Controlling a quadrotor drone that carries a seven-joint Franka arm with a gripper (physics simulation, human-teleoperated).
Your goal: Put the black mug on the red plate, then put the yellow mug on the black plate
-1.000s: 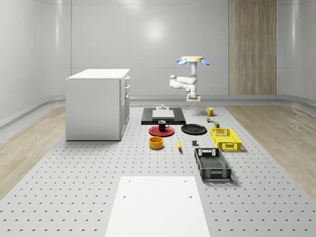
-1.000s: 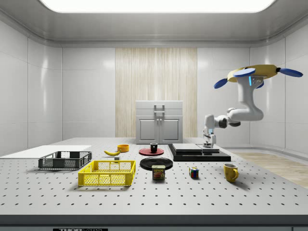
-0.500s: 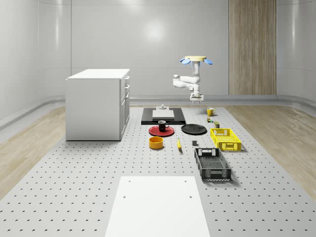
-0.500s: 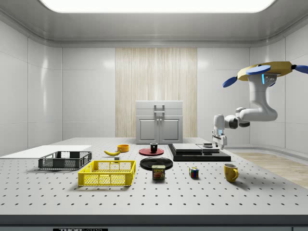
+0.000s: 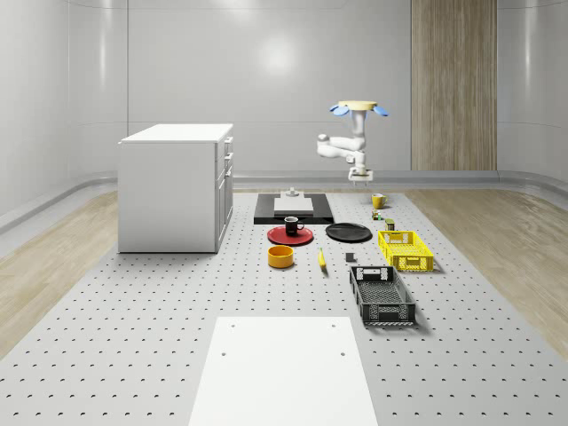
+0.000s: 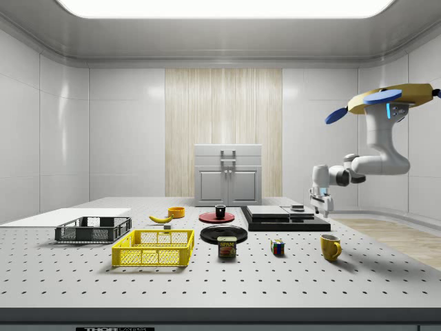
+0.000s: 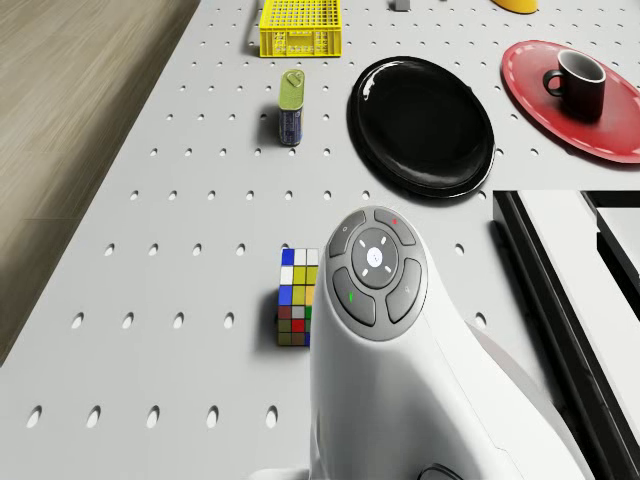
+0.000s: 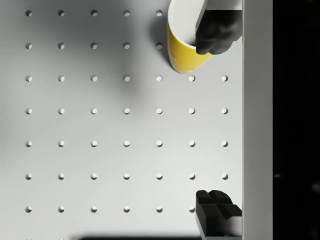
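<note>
black mug (image 5: 292, 225): sits on red plate (image 5: 277, 236), step 1 looks done.
yellow mug (image 6: 331, 247): on table, apart from black plate (image 5: 348, 232).
drone (image 6: 391, 99): hovers nr yellow mug, prob. for approach.
gripper (image 8: 218, 120): fingers spread, empty, above table w/ mug at one fingertip.

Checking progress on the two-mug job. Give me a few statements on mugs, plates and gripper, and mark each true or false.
1. The black mug stands on the red plate. True.
2. The yellow mug sits on the black plate. False: it stands on the table, apart from that plate.
3. The gripper holds the yellow mug. False: its fingers are open, above the table.
4. The drone hovers in the air. True.
</note>
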